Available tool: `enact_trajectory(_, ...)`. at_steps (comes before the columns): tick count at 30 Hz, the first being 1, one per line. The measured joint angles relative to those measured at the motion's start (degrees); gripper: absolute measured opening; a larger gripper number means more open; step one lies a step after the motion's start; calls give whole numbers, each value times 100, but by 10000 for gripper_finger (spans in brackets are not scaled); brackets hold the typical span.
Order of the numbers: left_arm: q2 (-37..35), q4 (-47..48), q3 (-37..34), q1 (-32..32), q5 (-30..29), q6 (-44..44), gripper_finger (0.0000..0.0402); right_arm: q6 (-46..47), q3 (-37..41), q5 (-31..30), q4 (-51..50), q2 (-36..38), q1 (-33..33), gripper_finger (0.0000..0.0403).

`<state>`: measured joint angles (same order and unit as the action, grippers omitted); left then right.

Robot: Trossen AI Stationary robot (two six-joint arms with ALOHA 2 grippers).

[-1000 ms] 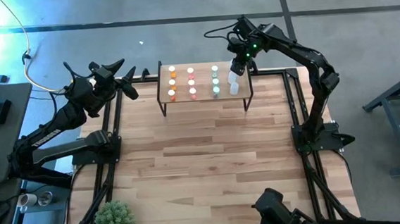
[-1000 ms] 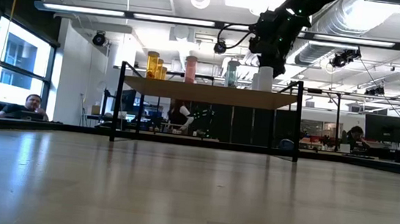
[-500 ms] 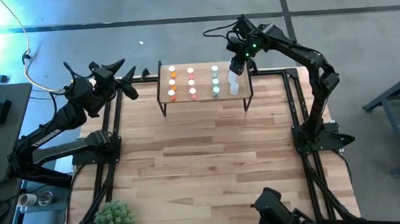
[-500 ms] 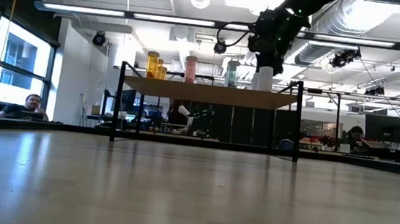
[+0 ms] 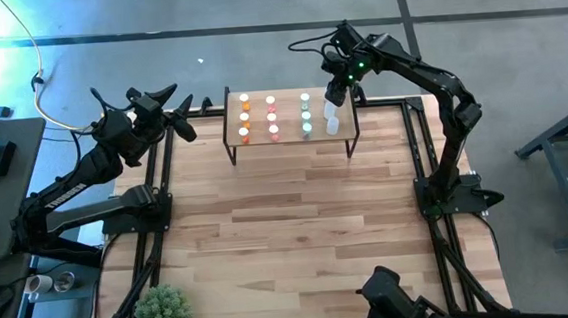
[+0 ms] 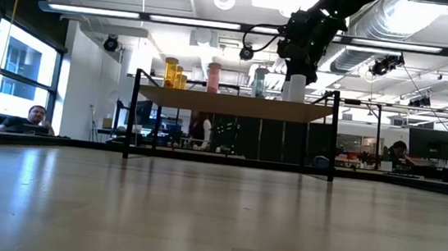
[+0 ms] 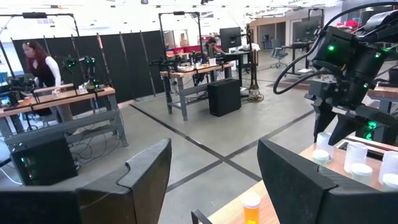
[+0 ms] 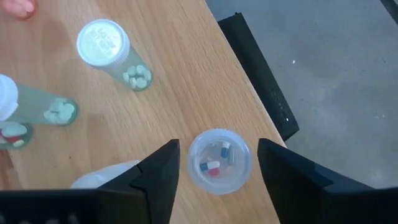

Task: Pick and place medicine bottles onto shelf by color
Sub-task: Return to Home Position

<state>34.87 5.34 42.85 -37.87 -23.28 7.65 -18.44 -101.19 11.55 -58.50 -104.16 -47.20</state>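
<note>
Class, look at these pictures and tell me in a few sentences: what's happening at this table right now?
The medicine bottles stand on the shelf at the far edge of the table, lined up by color: orange, pink, green, clear. The right gripper hovers open just above the clear bottles at the shelf's right end, holding nothing. The left gripper waits open and empty beyond the table's far left corner.
</note>
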Motion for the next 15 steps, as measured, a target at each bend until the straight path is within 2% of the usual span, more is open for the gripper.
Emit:
enact_trajectory(6, 0, 0, 0, 0, 1, -19, 229, 80, 0, 0, 36, 51, 2, 221)
enact_trajectory(15, 0, 100, 0, 2, 36, -206, 229, 236, 0, 0, 467, 342, -4, 222)
